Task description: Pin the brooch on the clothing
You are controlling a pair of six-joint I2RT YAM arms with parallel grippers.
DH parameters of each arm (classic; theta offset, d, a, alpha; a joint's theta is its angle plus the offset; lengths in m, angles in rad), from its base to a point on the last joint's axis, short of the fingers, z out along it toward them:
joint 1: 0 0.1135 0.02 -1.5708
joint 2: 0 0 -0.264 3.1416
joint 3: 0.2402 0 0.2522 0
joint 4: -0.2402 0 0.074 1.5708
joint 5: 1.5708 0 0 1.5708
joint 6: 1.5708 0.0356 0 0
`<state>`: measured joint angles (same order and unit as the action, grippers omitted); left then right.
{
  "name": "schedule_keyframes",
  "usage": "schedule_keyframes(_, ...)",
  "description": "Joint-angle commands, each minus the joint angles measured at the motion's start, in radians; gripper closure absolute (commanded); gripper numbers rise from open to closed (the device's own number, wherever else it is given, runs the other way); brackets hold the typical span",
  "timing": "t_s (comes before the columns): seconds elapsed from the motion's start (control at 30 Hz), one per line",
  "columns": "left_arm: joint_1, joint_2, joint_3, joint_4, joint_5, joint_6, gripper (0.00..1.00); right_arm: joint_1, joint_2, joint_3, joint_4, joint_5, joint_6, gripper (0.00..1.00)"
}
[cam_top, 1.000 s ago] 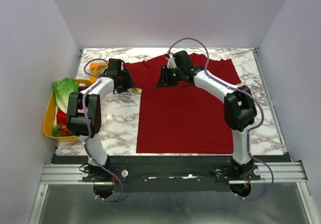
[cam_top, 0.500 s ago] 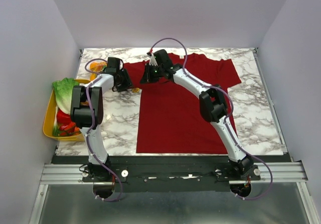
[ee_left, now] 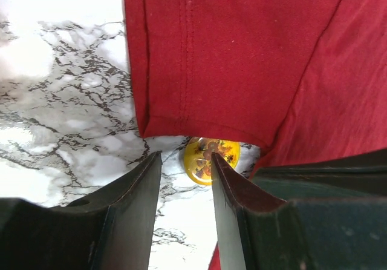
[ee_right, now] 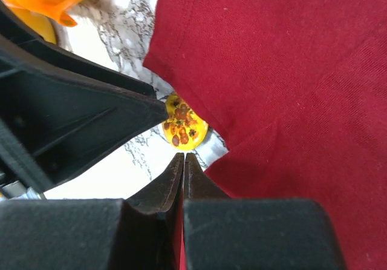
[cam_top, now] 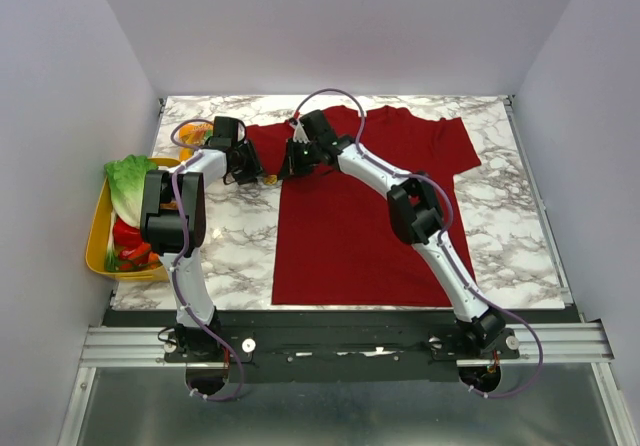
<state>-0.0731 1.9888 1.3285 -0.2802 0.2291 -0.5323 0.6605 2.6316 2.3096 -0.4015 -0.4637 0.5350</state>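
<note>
**Brooch grab: line up before you squeeze**

The brooch (ee_left: 210,158) is flat on the marble surface (ee_left: 72,112), yellow face up. It sits in the notch where the sleeve hem (ee_left: 199,128) of the red T-shirt (ee_left: 242,58) meets the shirt body, and the hem touches or slightly overlaps its far edge.

The left fingers (ee_left: 227,191) are spread open, but the brooch isn't centred in the gap. It sits just past the tips and hard against one of them. I'd slide that gap sideways until the brooch is in the middle, then come down low and pinch the rim. It's thin and could easily skate off or drag the hem along.

The right fingers (ee_right: 183,161) are pressed shut with nothing in them, and their tips are just short of the brooch's near edge. They look handy for blocking it, or for lifting the hem clear.
</note>
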Motion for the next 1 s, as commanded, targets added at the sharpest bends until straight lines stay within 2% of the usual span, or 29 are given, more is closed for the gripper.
schedule_keyframes(0.0,0.001,0.030,-0.026,-0.005,0.032,-0.003,0.52,0.010,0.040,0.060,-0.020,0.025,0.029,0.90)
schedule_keyframes(0.2,-0.001,0.031,-0.011,-0.017,0.044,-0.008,0.53,0.010,0.067,0.119,-0.074,0.011,0.082,0.90)
schedule_keyframes(0.43,-0.013,0.038,0.008,-0.033,0.061,0.003,0.56,0.010,0.102,0.128,-0.111,-0.092,0.175,0.90)
schedule_keyframes(0.87,-0.021,0.030,-0.003,-0.022,0.092,-0.009,0.63,0.005,0.114,0.154,-0.162,-0.102,0.206,0.90)
schedule_keyframes(0.97,-0.022,0.021,-0.003,-0.039,0.055,-0.003,0.64,0.001,0.111,0.140,-0.149,-0.131,0.201,0.90)
